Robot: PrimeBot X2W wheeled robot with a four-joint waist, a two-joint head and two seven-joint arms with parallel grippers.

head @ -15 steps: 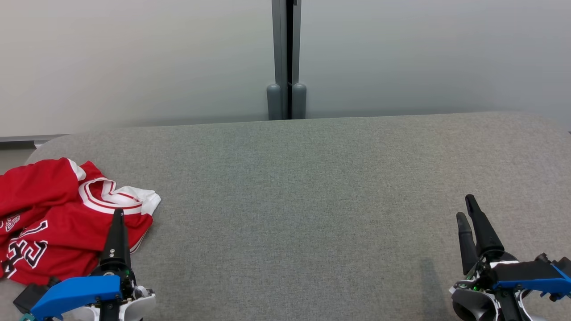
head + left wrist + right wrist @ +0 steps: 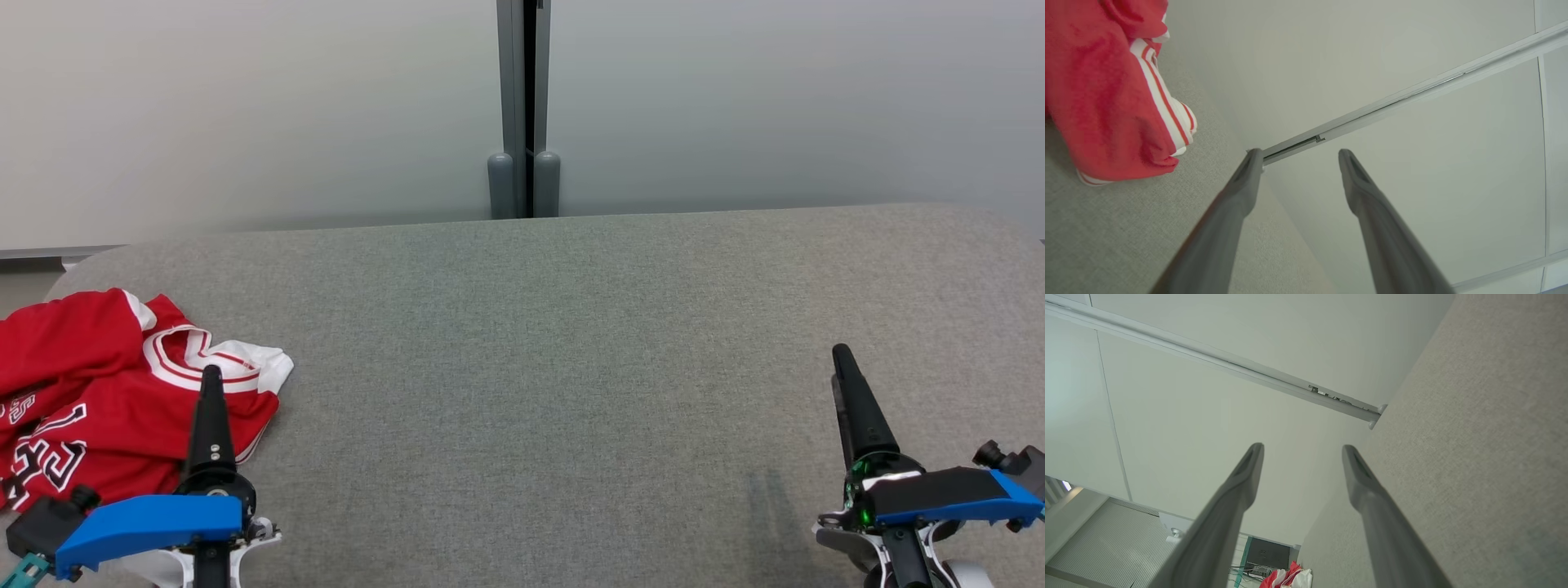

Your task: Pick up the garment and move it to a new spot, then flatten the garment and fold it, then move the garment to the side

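Observation:
The garment (image 2: 98, 400) is a red jersey with white trim and black-and-white lettering, lying crumpled at the left edge of the grey fabric-covered table (image 2: 531, 367). My left gripper (image 2: 212, 374) hovers over the garment's right part, seen edge-on from the head. In the left wrist view the left gripper (image 2: 1300, 153) is open and holds nothing, with the garment (image 2: 1106, 102) to the upper left of its fingers. At the lower right my right gripper (image 2: 841, 353) is far from the garment. It is open and holds nothing in its wrist view (image 2: 1302, 447), where the garment (image 2: 1286, 577) shows small at the bottom edge.
Behind the table's far edge stands a pale partition wall with a grey vertical post (image 2: 524, 106). The table's corners are rounded, and floor shows beyond the left corner (image 2: 24, 286). Some dark equipment (image 2: 1261, 555) sits on the floor past the table's left end.
Both grippers have risen slightly and rolled, so each pair of fingers now lines up edge-on in the head view. The garment has not moved.

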